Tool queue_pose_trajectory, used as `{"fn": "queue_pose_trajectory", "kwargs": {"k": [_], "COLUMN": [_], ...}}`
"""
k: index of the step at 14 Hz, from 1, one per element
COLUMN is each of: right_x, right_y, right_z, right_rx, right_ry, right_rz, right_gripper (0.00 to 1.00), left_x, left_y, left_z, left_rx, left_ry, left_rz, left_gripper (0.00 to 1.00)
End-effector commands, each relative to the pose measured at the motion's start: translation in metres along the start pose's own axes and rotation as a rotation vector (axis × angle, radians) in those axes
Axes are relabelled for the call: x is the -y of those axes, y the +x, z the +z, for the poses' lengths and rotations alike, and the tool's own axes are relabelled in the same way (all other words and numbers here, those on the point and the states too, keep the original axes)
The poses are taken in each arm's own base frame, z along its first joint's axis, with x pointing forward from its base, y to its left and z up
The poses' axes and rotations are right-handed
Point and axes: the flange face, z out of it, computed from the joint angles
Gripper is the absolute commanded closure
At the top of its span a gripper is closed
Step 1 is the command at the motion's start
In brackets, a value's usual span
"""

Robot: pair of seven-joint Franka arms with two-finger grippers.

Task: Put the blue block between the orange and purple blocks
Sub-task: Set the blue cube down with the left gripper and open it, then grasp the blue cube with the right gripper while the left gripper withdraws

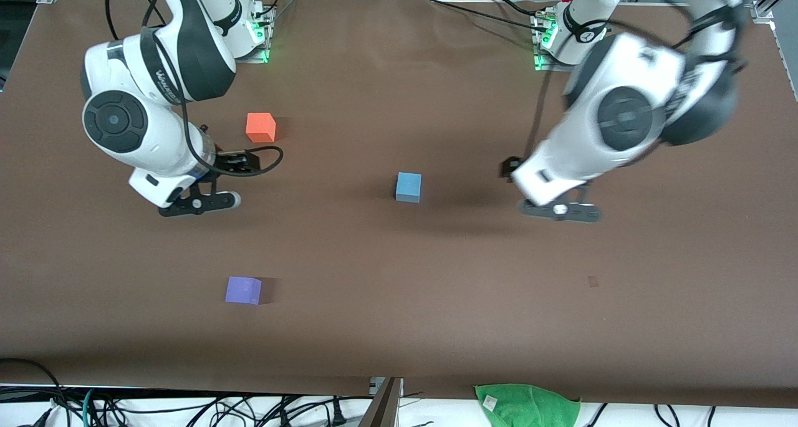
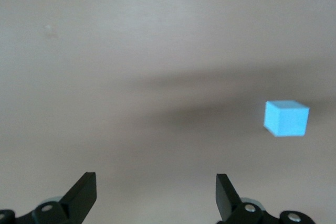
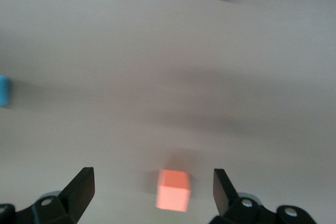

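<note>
Blue block [image 1: 408,186] alone mid-bench [image 1: 399,327], untouched, cropped in right wrist view. Left claw [image 2: 156,195] and right claw [image 3: 153,192] released, holding nothing.

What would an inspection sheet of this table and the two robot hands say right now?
Surface: brown table cover, flat.
Job's things: blue block mid-table; orange block and purple block toward the right arm's end, purple nearer the front camera. None touch.
Clutter: green cloth at the table edge.
Hands: left hand open, above bare table beside the blue block; right hand open, above the table by the orange block. Both empty.
Cables: black cable looping at the right wrist.
Surroundings: loose wires along the table's front edge.
</note>
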Motion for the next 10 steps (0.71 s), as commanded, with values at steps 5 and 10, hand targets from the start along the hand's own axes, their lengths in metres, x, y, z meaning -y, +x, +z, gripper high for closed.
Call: {"fn": "queue_pose_trajectory", "kwargs": {"k": [5, 10], "right_x": [0.196, 0.306], "right_y": [0.033, 0.02], "right_z": [0.121, 0.181], "right_rx": [-0.126, -0.135], "right_ry": [0.117, 0.151], "right_rz": [0.333, 0.493], "right_gripper": [0.0, 0.0], "left_x": [0.146, 0.178], "left_y": [-0.023, -0.022], "left_z": [-0.041, -0.036], "left_rx": [0.002, -0.009], "left_ry": [-0.021, -0.027], "left_rz": [0.104, 0.171], "left_gripper": [0.0, 0.0]}}
